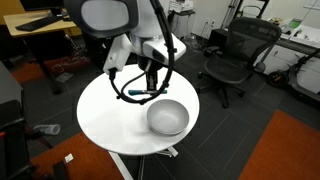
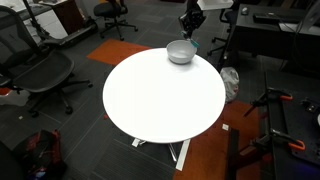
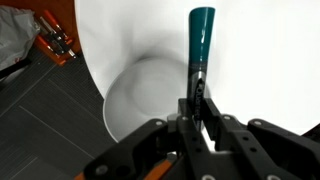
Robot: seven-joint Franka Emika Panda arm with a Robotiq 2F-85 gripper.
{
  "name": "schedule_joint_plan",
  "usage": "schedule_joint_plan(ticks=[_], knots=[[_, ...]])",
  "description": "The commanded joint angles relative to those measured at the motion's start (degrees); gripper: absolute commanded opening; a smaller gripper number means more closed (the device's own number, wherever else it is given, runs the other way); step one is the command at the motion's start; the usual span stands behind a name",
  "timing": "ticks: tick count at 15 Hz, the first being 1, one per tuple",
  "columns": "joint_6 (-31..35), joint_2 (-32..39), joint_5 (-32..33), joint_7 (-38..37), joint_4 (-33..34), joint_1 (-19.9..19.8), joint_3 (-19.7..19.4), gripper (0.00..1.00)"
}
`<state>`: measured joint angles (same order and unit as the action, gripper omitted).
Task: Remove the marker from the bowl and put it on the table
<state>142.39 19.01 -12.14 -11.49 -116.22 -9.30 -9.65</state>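
White table [image 2: 150, 100] bears one bowl [image 1: 167, 117]; gripper [image 3: 199, 100] pinches one marker [image 3: 201, 35].

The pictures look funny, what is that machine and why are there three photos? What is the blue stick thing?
That machine is a robot arm with a claw at its end, called a gripper. A person steers it from far away. Two photos come from cameras standing in the room. The third comes from a tiny camera on the robot's wrist, looking down past its claw. On the round white table sits a shiny grey bowl. The blue stick is a marker. The claw is pinching its dark end and holding it up in the air, above the table and next to the bowl. It wants to lay the marker on the table.
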Motion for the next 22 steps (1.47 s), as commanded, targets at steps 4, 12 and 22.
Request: schedule_joint_plan(ticks=[4, 12, 22], knots=[[3.4, -11.6, 2.3, -0.1, -15.8, 5.4, 3.9, 0.05], [11.2, -10.2, 3.2, 0.5, -22.1, 11.0, 10.1, 0.05], [17.5, 0.3, 4.2, 1.3, -13.8, 13.6, 12.5, 0.05]])
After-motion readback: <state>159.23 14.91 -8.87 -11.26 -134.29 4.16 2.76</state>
